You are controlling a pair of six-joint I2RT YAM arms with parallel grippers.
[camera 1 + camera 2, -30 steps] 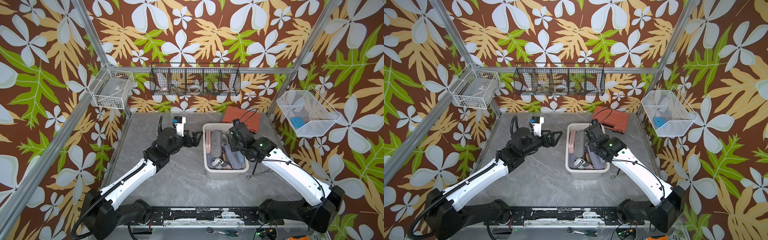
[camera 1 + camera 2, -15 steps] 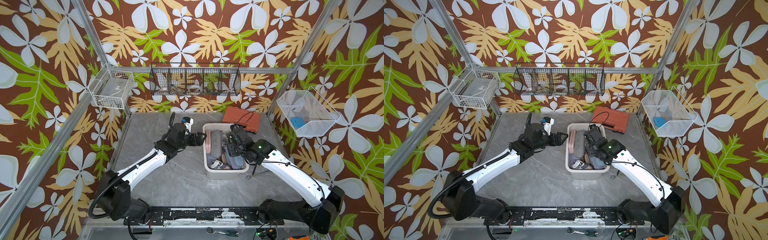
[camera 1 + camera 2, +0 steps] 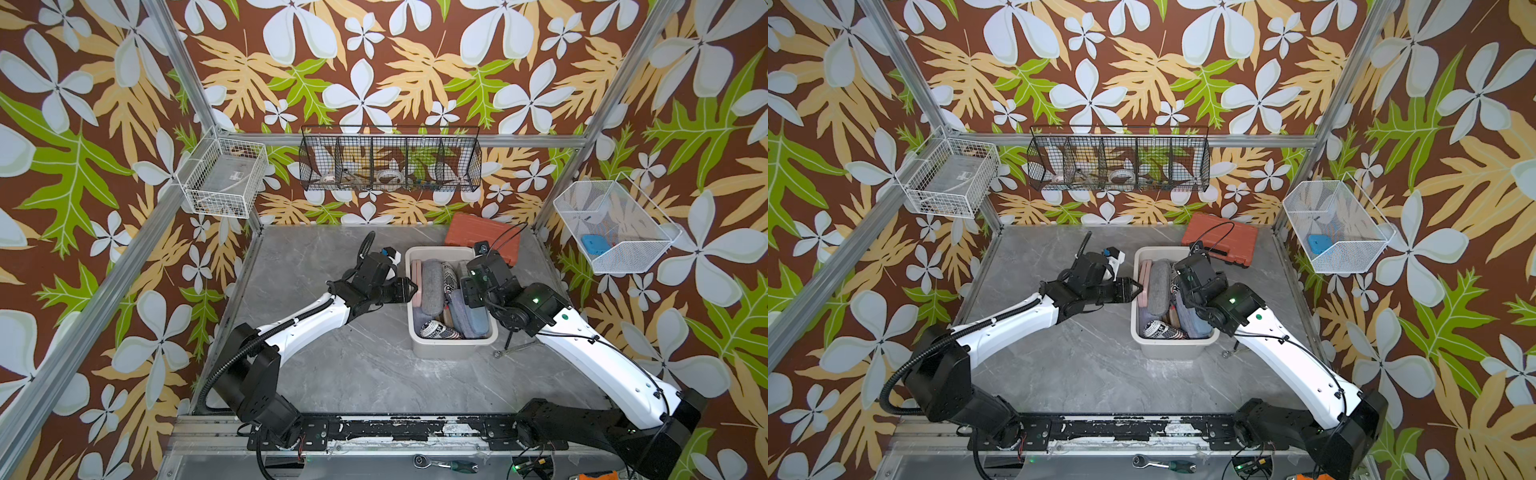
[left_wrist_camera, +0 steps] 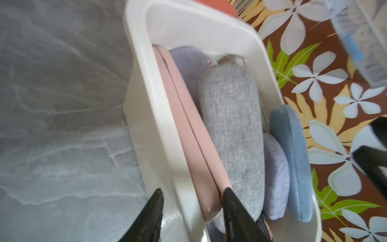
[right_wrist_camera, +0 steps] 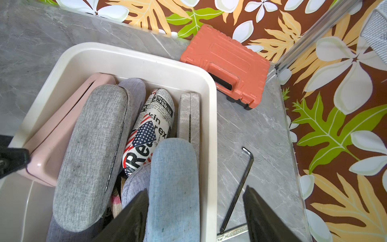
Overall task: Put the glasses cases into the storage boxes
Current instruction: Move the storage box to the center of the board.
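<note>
The cream tub holds packed glasses cases — pink, grey, blue.

Both top views are bright and evenly lit from overhead, sharp across the frame; the arms throw only soft, short shadows on the table, and the tub has a faint one at its lower edge. Rails lean outward toward the upper corners, a wide-lens effect. The left wrist view is smeared by motion blur and washed out, the tub wall near white, the fingers dark silhouettes. The right wrist view is crisp and well exposed, though its close fingers are soft and dark
</note>
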